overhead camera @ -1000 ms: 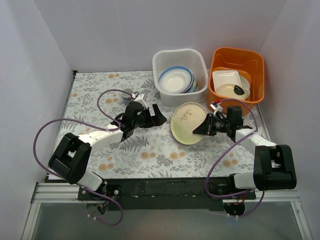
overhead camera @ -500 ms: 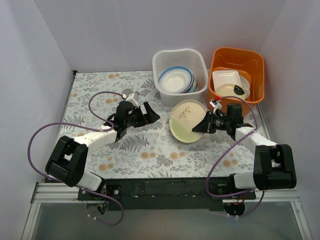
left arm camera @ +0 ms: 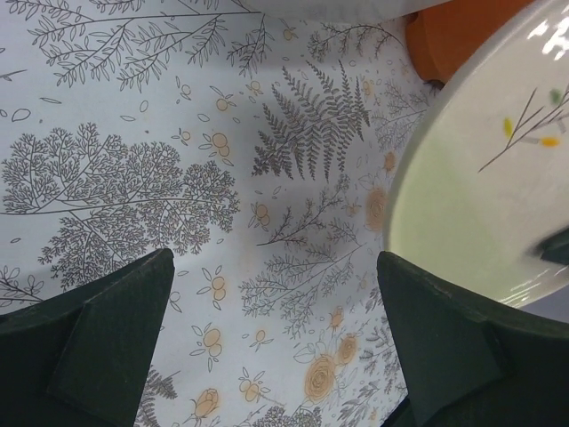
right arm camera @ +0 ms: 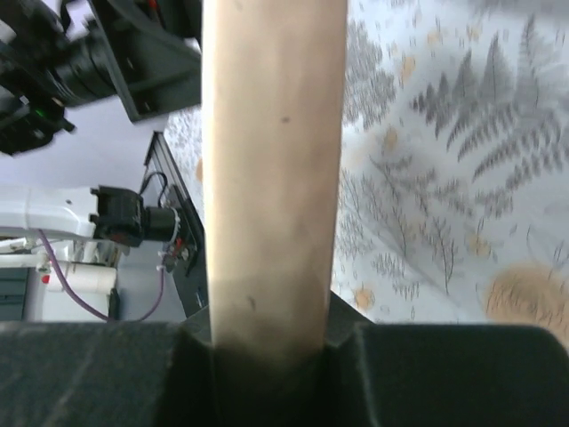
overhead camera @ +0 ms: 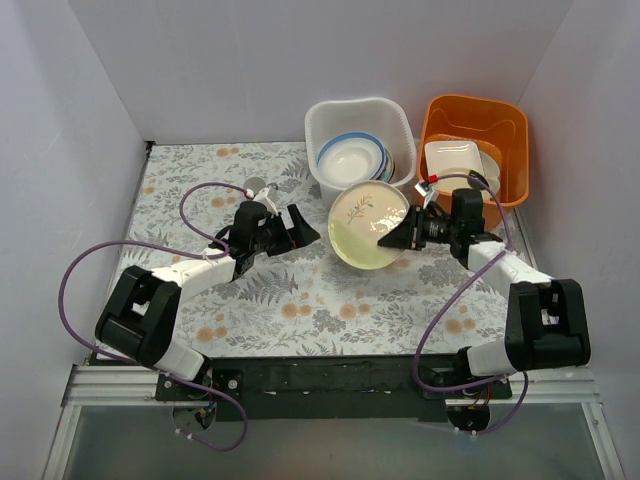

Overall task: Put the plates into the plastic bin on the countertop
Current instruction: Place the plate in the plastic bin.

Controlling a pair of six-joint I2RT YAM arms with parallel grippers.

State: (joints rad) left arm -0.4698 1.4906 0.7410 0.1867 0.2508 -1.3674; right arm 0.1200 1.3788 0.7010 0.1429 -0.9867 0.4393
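While the cream-green plate (overhead camera: 364, 228) is aloft, right pincer (overhead camera: 397, 237): clamped on its rim, plate tilted, just before the plastic bin (overhead camera: 318, 150)
Left pincer (overhead camera: 307, 228): apart, empty, over the bench (overhead camera: 190, 190)
Next: clear the near rim, level it, lower gently

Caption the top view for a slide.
Right gripper, jaws shut on a tilted plate, before the bin; left gripper, jaws open.

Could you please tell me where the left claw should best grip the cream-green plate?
Probably the cream-green plate by its free left rim, opposite the right claw pinching its right edge, coming from the left with the open left claw. It is held tilted above the countertop, so that thin rim is exposed on both faces.
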